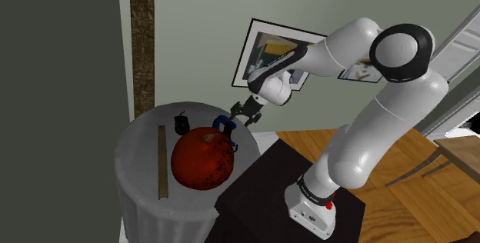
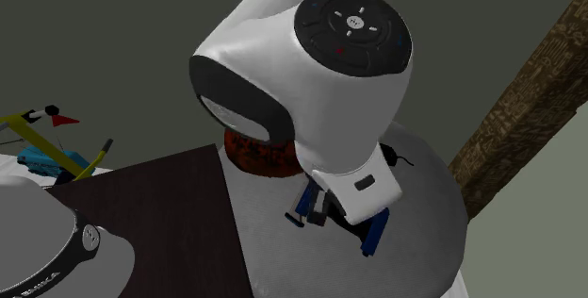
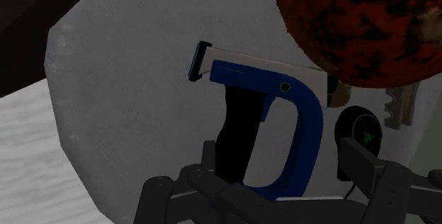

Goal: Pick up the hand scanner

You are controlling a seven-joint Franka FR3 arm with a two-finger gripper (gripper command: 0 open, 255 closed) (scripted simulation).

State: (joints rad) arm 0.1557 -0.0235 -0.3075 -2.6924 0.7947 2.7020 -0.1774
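Grey-green walls with a framed picture are seen behind a round grey table, over whose near rim the white arm is stretched from its dark stand. A mottled red ball, the largest thing on the table, is found just beyond the claw and off to one side. The scanner is laid flat on the table directly under the claw, close beside the ball. Its pale head is turned away from the claw and runs crosswise, roughly along the line from finger to finger. Its black grip and blue loop run back toward the claw. The fingers are spread wide, and the tail of the handle is framed between them without any contact being visible. A straight descent is therefore judged to be what is called for, so that grip and loop can be pinched together across their width. The ball's nearness to the far finger is judged the chief risk. A small black object is seen just past that finger, and a wooden strip lies well beyond the ball.
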